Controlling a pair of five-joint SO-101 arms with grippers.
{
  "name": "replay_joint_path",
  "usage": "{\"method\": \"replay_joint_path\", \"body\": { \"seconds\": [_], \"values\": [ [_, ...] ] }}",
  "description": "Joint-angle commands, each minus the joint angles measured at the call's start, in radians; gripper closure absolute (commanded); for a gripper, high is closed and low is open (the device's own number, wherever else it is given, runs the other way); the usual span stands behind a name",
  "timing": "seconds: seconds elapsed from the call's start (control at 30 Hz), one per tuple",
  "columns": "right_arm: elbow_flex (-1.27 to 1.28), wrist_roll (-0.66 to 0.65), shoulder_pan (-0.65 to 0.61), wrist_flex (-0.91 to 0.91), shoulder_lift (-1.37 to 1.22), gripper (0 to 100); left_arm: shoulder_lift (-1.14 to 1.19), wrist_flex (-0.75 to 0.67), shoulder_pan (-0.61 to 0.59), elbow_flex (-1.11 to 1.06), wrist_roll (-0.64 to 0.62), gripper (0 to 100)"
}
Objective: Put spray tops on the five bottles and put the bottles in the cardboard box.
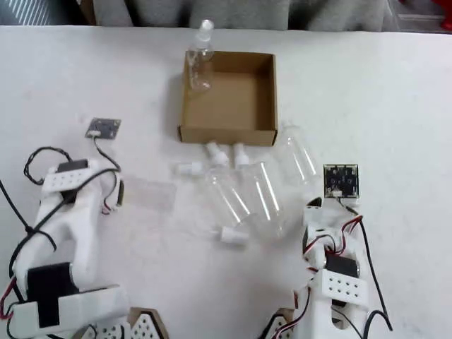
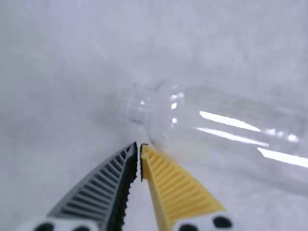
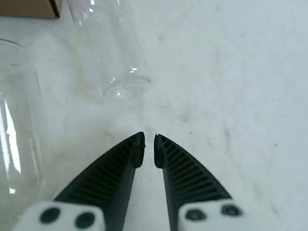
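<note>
Hard to make out: the clear bottles blend into the white worktop (image 1: 395, 99), and the leftmost bottle (image 1: 152, 194), at 7 o'clock from the cardboard box (image 1: 227, 134), shows only as a faint outline from above. Both arms are cut off at the near edge, and what lies beyond the far edge cannot be identified. Containers: the box is open. It holds one upright bottle (image 1: 200, 63) with a spray top, set in its 11 o'clock corner and rising above the rim; the other contents, if any, cannot be told. At 6 o'clock from the box, two capped bottles lie side by side on the worktop, the first (image 1: 227, 194) and the second (image 1: 260, 189). One loose spray top (image 1: 189, 169) and another (image 1: 233, 236) lie just beside them. The rightmost bottle (image 1: 300, 155) lies at 4 o'clock; whether it is capped cannot be told. The left tool (image 2: 139, 147) is clenched on nothing, its tips just beside the leftmost bottle's bare neck. The right tool (image 3: 147, 144) is all but clenched, grasping nothing, near the rightmost bottle's base. Two small boards, one (image 1: 104, 128) and the other (image 1: 341, 181), are carried on the arms.
</note>
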State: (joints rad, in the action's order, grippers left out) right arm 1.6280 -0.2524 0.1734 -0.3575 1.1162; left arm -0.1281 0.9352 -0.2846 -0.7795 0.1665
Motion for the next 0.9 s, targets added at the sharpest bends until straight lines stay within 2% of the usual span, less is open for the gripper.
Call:
{"method": "replay_joint_path", "body": {
  "seconds": [0.0, 0.1, 0.27, 0.37, 0.6, 0.77, 0.87],
  "values": [
    [-0.009, -0.009, 0.002, 0.010, 0.013, 97.4, 0.027, -0.015, 0.045, 0.109, -0.068, 97],
    [-0.009, -0.009, 0.002, 0.010, 0.013, 97.4, 0.071, -0.040, 0.091, 0.155, -0.132, 97],
    [-0.009, -0.009, 0.002, 0.012, 0.013, 97.4, 0.150, -0.187, 0.160, 0.178, -0.264, 98],
    [-0.009, -0.009, 0.001, 0.015, 0.013, 97.4, 0.160, -0.219, 0.179, 0.178, -0.327, 97],
    [-0.009, -0.009, -0.004, 0.018, 0.013, 97.3, -0.015, -0.207, 0.170, 0.169, -0.361, 97],
    [-0.009, -0.009, -0.004, 0.018, 0.013, 97.3, -0.203, -0.123, 0.189, 0.170, -0.362, 97],
    [-0.009, -0.009, -0.004, 0.018, 0.013, 97.4, -0.283, -0.075, 0.200, 0.169, -0.362, 91]
  ]
}}
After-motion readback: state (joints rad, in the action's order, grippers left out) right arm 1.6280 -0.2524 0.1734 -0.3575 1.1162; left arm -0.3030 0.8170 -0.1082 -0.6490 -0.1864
